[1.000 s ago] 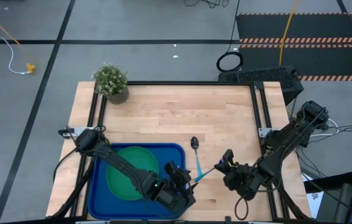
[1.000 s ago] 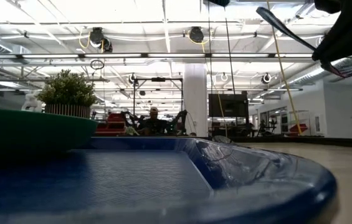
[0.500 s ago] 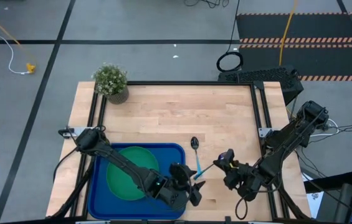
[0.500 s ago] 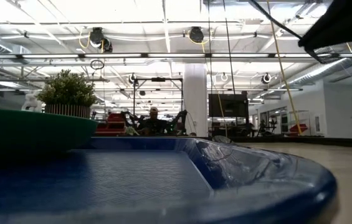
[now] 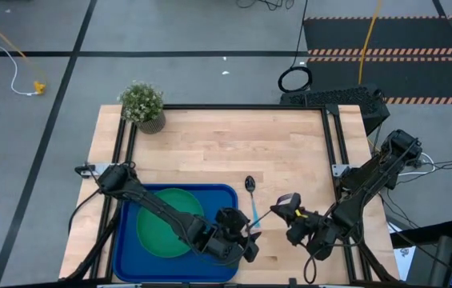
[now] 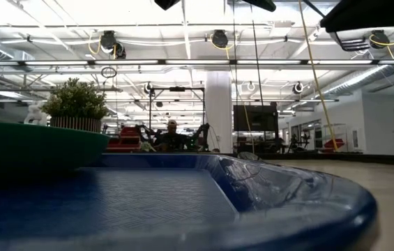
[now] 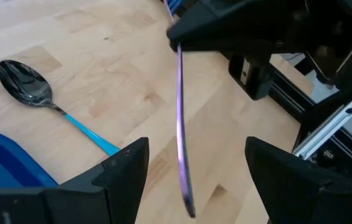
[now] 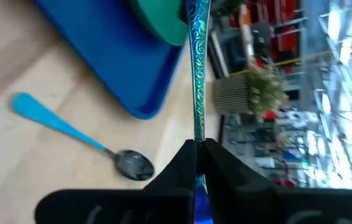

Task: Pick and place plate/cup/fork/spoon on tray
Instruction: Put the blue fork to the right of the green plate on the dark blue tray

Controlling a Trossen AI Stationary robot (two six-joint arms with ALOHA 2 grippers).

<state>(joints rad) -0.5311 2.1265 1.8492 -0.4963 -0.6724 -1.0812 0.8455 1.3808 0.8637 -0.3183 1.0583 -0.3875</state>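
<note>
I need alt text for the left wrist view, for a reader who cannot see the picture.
A slim blue-purple metal fork hangs edge-on from the shut right gripper, between the two open dark fingers of the left gripper. Beside it, a spoon with a shiny silver bowl and light-blue handle lies on the wooden table, next to a dark-blue tray corner.

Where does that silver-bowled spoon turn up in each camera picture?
High view: spoon on the wood beside the tray.
Low view: not in it.
Left wrist view: spoon on the table.
Right wrist view: spoon near the tray's corner.
Shared landmark: the tray.
</note>
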